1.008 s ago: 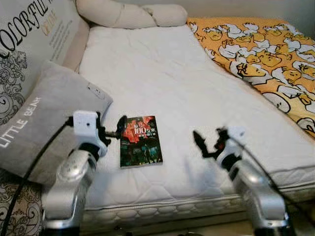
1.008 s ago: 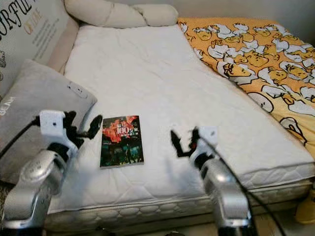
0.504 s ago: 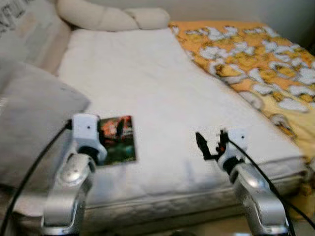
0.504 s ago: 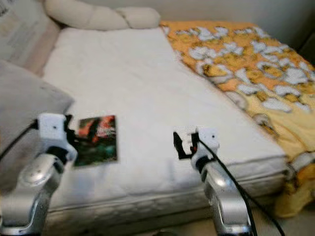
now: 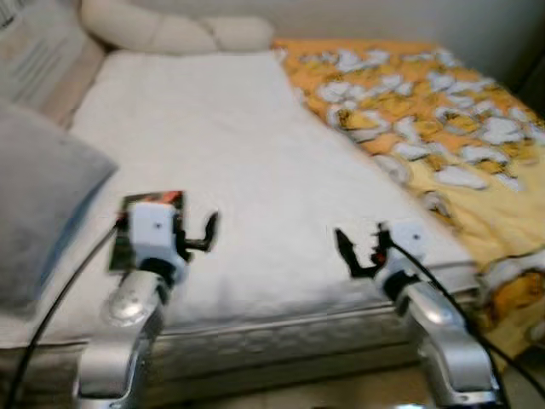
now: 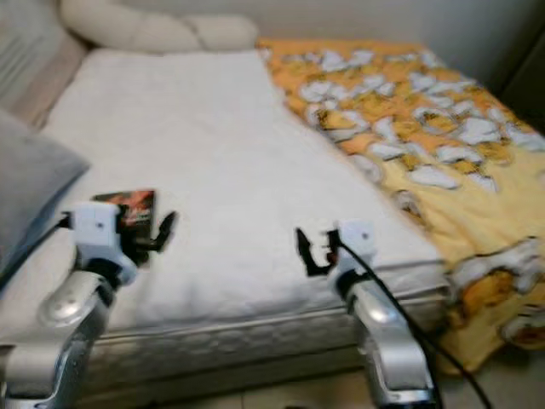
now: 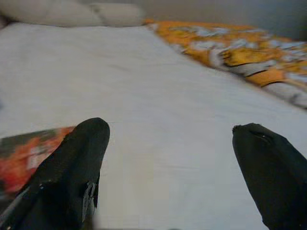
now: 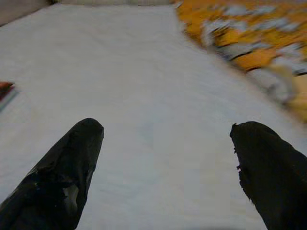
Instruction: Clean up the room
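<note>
book [image 5: 140,223] now behind left gripper [image 5: 203,234], beside jaws.

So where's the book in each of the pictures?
Left eye view: the book lies on the mattress, partly behind the left gripper.
Right eye view: the book lies just beyond that gripper.
Left wrist view: the book sits beside one finger.
Right wrist view: a sliver of it at the picture's edge.
Shared landmark: the orange blanket.
</note>
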Controlling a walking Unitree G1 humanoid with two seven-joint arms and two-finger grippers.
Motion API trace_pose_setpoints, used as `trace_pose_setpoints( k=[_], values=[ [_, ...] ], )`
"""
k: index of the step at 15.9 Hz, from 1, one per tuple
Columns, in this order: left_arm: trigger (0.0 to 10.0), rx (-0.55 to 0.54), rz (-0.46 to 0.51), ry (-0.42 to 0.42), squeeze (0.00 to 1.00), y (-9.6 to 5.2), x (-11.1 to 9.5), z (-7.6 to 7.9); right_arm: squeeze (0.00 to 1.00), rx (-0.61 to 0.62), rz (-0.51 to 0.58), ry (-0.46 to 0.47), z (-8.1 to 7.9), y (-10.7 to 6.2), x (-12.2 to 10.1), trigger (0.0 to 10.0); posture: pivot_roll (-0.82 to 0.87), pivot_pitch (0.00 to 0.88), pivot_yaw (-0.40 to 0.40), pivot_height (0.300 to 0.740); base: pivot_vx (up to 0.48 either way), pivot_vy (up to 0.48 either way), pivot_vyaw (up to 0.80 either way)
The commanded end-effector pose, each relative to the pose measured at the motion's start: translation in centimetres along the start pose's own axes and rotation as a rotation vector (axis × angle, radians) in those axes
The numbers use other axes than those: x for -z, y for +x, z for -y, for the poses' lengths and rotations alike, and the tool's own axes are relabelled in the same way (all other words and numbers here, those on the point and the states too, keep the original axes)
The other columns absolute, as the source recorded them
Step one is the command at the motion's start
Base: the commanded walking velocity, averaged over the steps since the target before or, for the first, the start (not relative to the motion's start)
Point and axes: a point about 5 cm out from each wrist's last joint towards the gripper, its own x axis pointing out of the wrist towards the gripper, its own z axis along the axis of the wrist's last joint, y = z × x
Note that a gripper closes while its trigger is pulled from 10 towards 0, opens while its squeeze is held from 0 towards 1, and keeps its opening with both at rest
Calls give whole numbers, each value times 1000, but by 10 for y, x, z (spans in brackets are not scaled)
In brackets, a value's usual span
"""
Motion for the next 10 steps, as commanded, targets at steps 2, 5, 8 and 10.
trace_pose_setpoints(
  k=[2, 5, 8, 10],
  values=[
    [10000, -24, -11, 7, 1000, 2, 0, -8, 1000, -38, 29, -20, -6, 4, -7, 10000, -119, 0, -31, 740, 0, -480, 0],
    [10000, -23, -11, 1, 1000, 7, 0, -7, 1000, -27, 33, -42, 0, 8, -11, 10000, -123, 0, -41, 740, 0, -480, 533],
    [10000, -19, -11, 7, 1000, 10, 0, -7, 1000, -9, 19, -23, 6, 8, -8, 10000, -123, 0, -46, 740, 0, -480, 800],
    [10000, -23, -13, 6, 1000, 10, 1, -7, 1000, -6, 20, -20, 7, 8, -8, 10000, -131, 0, -44, 740, 0, -480, 800]
  ],
)
